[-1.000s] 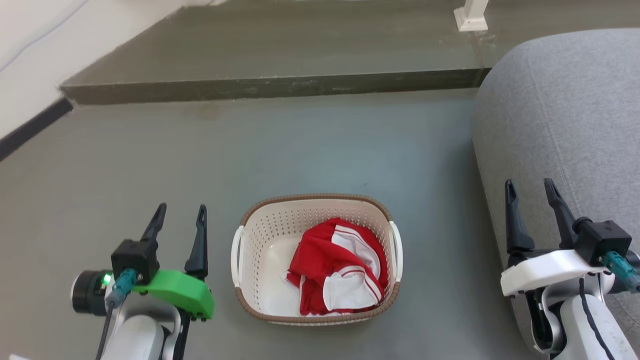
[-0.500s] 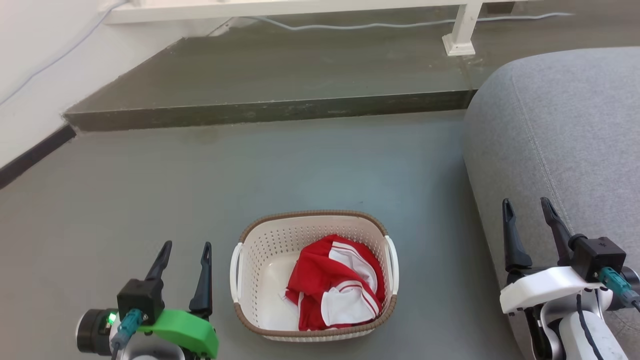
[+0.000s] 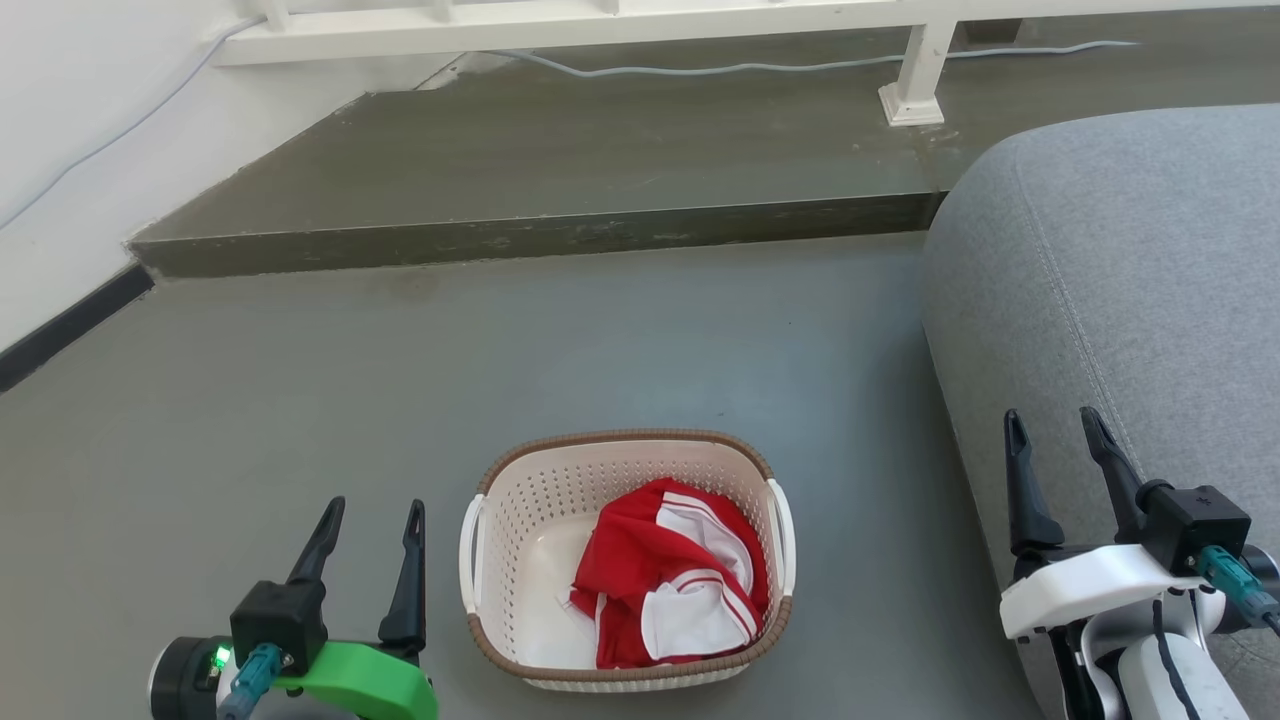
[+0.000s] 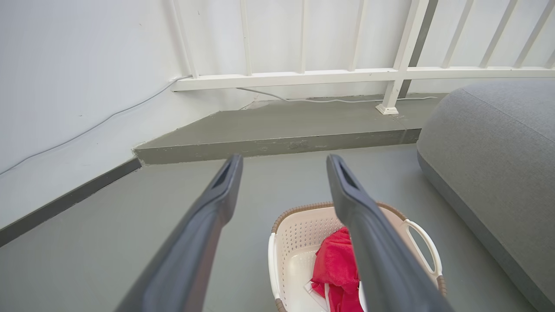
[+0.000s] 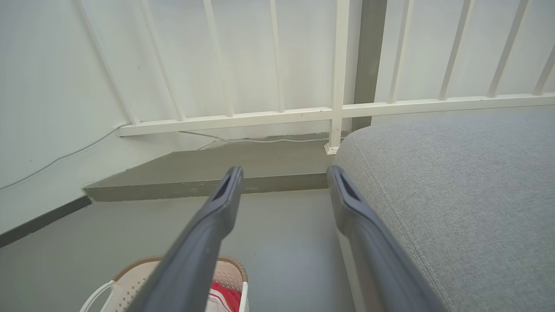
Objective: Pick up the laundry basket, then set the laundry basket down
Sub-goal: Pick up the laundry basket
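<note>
The laundry basket (image 3: 520, 520), cream perforated plastic with a brown rim and white side handles, stands on the grey floor low in the head view, holding a red and white garment (image 3: 665, 575). My left gripper (image 3: 372, 510) is open, apart from the basket on its left side. My right gripper (image 3: 1052, 422) is open too, well to the basket's right, in front of the grey sofa. The left wrist view has the basket (image 4: 299, 234) below and between its open fingers. The basket's corner (image 5: 130, 277) sits at the bottom of the right wrist view.
A grey upholstered sofa (image 3: 1120, 290) fills the right side. A raised concrete step (image 3: 520, 240) crosses the floor ahead, with a white railing (image 3: 640, 15) and a cable (image 3: 700, 68) on it. A white wall with dark skirting (image 3: 60, 325) runs on the left.
The head camera has tilted up, so the basket and both grippers sit lower in the picture and the railing has come into view. Both grippers stay open beside the basket.
</note>
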Robot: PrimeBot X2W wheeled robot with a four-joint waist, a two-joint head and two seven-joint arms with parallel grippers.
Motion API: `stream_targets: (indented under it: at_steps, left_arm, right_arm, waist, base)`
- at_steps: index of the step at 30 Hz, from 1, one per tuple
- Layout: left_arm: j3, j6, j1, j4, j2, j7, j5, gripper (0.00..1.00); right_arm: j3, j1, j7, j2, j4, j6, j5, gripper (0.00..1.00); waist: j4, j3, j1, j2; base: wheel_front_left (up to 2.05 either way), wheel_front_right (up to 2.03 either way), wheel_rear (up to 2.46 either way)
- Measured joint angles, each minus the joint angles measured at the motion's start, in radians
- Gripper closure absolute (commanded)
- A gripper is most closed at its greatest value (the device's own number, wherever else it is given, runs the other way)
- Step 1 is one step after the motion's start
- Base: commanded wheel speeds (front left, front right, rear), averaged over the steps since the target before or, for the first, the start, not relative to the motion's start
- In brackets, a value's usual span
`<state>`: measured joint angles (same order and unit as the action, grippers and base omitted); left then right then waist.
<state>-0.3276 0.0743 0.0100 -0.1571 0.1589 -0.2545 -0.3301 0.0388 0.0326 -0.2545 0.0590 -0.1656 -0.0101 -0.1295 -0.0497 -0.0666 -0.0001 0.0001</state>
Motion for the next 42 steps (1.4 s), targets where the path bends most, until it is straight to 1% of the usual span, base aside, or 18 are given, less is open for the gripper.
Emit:
stream_targets:
  at_steps: [9,26,34,39,42]
  left_arm:
    - [0.001,0.002,0.016,0.029,0.014,0.008,0.000,0.00]
    - [0.001,0.010,0.035,0.078,0.015,0.032,0.001,0.00]
    - [0.000,0.013,0.034,0.104,0.015,0.044,0.011,0.00]
    - [-0.005,0.013,0.025,0.109,0.020,0.061,0.036,0.00]
    - [-0.015,0.013,-0.009,0.117,0.019,0.069,0.040,0.00]
  right_arm:
    - [0.000,0.000,0.000,-0.001,0.004,0.000,0.000,0.00]
    - [0.000,0.005,0.000,-0.002,0.010,0.002,-0.002,0.00]
    - [0.005,0.008,0.000,-0.005,0.015,0.002,-0.007,0.00]
    - [0.020,0.004,0.000,-0.007,0.013,-0.001,-0.013,0.00]
    - [0.027,-0.016,0.000,-0.010,0.012,-0.001,-0.016,0.00]
  waist:
    - [0.003,-0.001,0.0000,0.0000]
    - [0.006,-0.006,0.0000,0.0000]
    - [0.007,-0.046,0.0000,0.0000]
    - [0.009,-0.090,0.0000,0.0000]
    - [0.009,-0.124,0.0000,0.0000]
  base:
    - [0.00,0.00,0.00]
    - [0.00,0.00,0.00]
    - [0.00,0.00,0.00]
    - [0.00,0.00,0.00]
    - [0.00,0.00,0.00]
